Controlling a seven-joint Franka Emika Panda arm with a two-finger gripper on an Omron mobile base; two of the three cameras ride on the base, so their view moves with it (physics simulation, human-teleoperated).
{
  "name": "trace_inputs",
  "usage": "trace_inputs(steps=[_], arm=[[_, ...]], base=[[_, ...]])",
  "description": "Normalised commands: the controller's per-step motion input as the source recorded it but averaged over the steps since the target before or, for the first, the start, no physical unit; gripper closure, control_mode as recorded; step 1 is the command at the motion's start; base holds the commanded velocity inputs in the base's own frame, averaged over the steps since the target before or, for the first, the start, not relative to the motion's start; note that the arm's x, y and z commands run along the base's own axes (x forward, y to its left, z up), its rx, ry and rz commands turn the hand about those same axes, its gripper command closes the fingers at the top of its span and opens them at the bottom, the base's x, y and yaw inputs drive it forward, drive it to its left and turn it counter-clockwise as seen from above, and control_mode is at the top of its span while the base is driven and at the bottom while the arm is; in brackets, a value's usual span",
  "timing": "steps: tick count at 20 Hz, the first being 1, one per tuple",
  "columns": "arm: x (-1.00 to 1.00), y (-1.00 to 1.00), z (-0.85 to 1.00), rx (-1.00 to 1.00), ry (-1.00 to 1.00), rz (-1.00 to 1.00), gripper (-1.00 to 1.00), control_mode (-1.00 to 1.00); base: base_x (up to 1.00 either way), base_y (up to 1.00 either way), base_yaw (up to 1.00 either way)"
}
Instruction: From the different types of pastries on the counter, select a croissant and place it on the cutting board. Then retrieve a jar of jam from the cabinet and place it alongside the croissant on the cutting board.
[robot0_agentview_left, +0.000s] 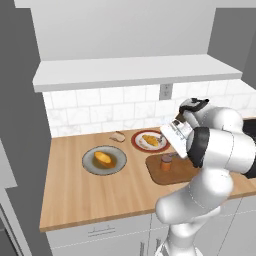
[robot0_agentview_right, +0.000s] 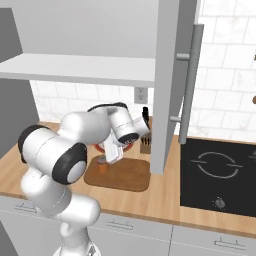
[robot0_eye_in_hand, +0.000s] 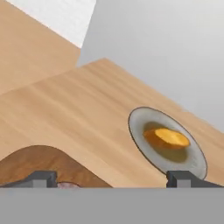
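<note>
The counter (robot0_agentview_left: 75, 195) was light wood under a grey-white cabinet (robot0_agentview_left: 135, 70). In the left base view, the jar of jam (robot0_agentview_left: 165, 162) stood upright on the cutting board (robot0_agentview_left: 170, 176), while the croissant (robot0_agentview_left: 150, 139) lay on a red plate (robot0_agentview_left: 137, 145).

In the right base view, the gripper (robot0_agentview_right: 111, 156) hovered just beside the jar.

In the hand view, the jaws stood wide apart, holding nothing.

The croissant probably handles light, soft and crushable; grasp its middle gently.

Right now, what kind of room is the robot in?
A kitchen, rendered: a wood counter with plated pastries, a white tile backsplash with an outlet, a black cooktop and a knife block beside a cutting board.
</note>
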Motion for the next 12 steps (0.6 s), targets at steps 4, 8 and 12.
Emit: trace_inputs(steps=[4,8,12], arm=[[0.01,0.01,0.23,-0.26,-0.39,0.17,-1.0,-1.0],[0.0,0.0,0.35,-0.18,-0.29,0.25,-1.0,-1.0],[0.22,0.09,0.06,-0.11,-0.09,0.23,-1.0,-1.0]], base=[[0.0,0.0,0.0],[0.0,0.0,0.0],[0.0,0.0,0.0]])
